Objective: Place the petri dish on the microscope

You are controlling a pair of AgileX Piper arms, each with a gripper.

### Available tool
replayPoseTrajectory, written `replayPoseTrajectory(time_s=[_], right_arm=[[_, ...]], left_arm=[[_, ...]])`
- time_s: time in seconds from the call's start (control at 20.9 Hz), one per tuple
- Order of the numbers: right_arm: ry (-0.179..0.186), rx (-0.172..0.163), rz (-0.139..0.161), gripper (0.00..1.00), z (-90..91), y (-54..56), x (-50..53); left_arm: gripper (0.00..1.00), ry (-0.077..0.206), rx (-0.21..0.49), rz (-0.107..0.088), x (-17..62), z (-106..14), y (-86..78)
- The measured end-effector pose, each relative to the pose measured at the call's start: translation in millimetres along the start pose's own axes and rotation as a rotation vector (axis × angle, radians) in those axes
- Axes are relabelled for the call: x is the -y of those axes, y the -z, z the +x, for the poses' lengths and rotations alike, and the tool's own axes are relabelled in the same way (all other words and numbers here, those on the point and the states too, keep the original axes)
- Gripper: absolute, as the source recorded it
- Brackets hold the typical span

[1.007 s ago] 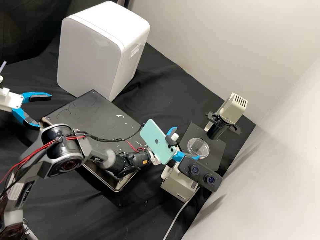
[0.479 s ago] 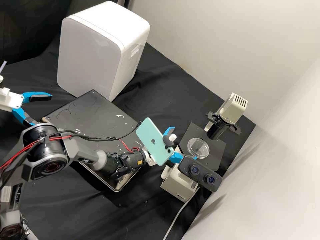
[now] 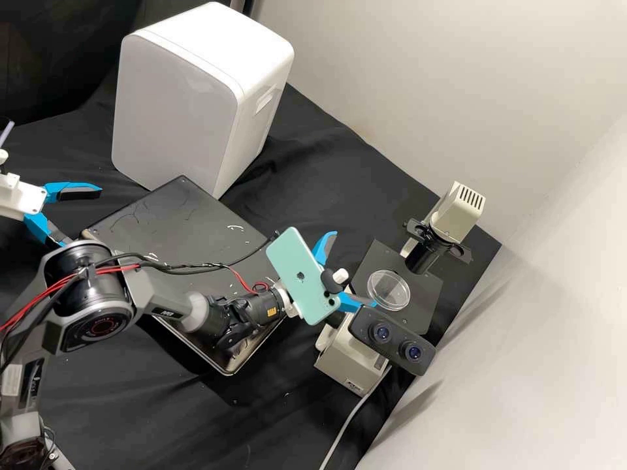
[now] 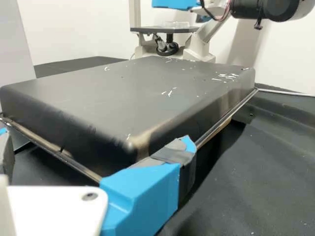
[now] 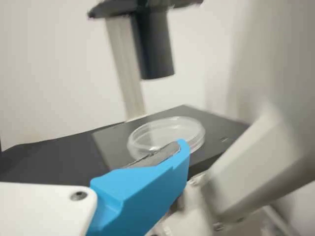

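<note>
While I watch from the remote console, the clear petri dish [image 3: 388, 289] sits flat on the black stage [image 3: 431, 290] of the microscope [image 3: 356, 365], beneath its dark condenser [image 3: 423, 256] and just behind the eyepieces [image 3: 393, 341]. By my reading, the placement looks done. The right pincer [image 3: 351, 269] hangs just beside the dish on its near side, blue fingers spread wide and pinching nothing. One fingertip lies close to the rim, though I cannot tell whether it touches. Well apart across the black tabletop [image 3: 313, 163], the left pincer [image 3: 65, 212] is likewise spread and empty at a corner of the dark upturned tray [image 3: 183, 222], with a white box [image 3: 196, 91] standing behind. Should the dish need another nudge, I would expect it to be very light and stiff. It looks like thin plastic, smooth enough to skate on the stage and brittle under a hard squeeze. The sensible hold is across its low side wall, fingers on opposite sides, closed gently. Whether a loose lid sits on top I cannot make out.
</note>
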Motion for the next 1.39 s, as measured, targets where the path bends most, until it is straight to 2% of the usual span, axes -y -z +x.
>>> replayPoseTrajectory(time_s=[0.05,0.19,0.24,0.43,0.48,0.62,0.72,0.86,1.01,1.1,1.25,1.39], right_arm=[[0.009,-0.001,0.011,1.00,1.4,-0.3,2.8],[0.033,-0.014,0.012,1.00,6.5,2.9,12.1],[0.041,-0.017,0.003,1.00,7.7,3.5,15.4],[0.067,-0.023,-0.068,1.00,12.7,4.7,26.6],[0.068,-0.020,-0.080,1.00,12.8,4.1,27.2],[0.047,-0.006,-0.081,1.00,13.0,2.9,25.3],[0.039,-0.009,-0.097,1.00,14.2,4.2,23.9],[0.036,-0.011,-0.111,1.00,18.5,3.2,24.3],[0.041,0.006,-0.119,1.00,22.2,-2.0,26.7],[0.041,0.007,-0.138,1.00,27.7,-1.8,26.4],[0.039,0.014,-0.147,1.00,34.1,-3.7,27.6],[0.041,0.017,-0.171,1.00,37.7,-4.9,29.7]], left_arm=[[1.00,0.002,0.000,-0.001,0.5,0.2,-0.1],[1.00,0.003,0.002,-0.001,0.6,0.4,-0.5],[1.00,0.003,0.002,-0.001,0.6,0.4,-0.5],[1.00,0.004,0.002,0.005,0.9,0.5,-0.4],[1.00,0.005,0.001,0.004,1.1,0.5,-0.4],[1.00,0.006,0.003,0.005,1.2,0.6,-0.8],[1.00,0.006,0.005,0.005,1.3,0.7,-1.0],[1.00,0.006,0.005,0.005,1.3,0.7,-1.0],[1.00,0.006,0.008,0.005,1.4,1.0,-2.0],[1.00,0.007,0.009,0.023,1.5,1.0,-2.2],[1.00,0.009,0.008,0.027,2.0,1.2,-2.0],[1.00,0.009,0.008,0.027,2.0,1.2,-2.0]])
